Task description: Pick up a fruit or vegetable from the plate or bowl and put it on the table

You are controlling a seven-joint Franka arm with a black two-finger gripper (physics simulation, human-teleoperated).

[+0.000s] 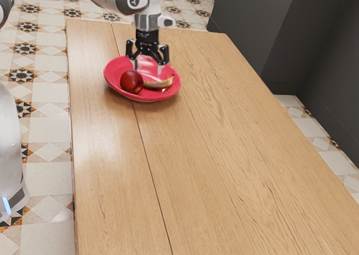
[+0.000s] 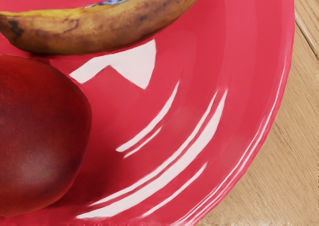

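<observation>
Hangs over the red plate (image 1: 147,98) with jaws spread wide; has the banana (image 2: 99,32) and round red fruit (image 2: 40,136) below them, close together on the plate.

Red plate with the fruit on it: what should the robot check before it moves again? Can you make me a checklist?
1. Fruit is on the shiny red round plate: ok, two pieces.
2. The black two-finger jaws are open: ok.
3. A fruit is gripped: not ok, neither the round dark-red apple nor the curved yellow-brown banana.
4. Apple and banana are clear of each other: cannot tell, they overlap in the exterior view.
5. The wooden table has room beside the plate to put fruit down: ok.
</observation>
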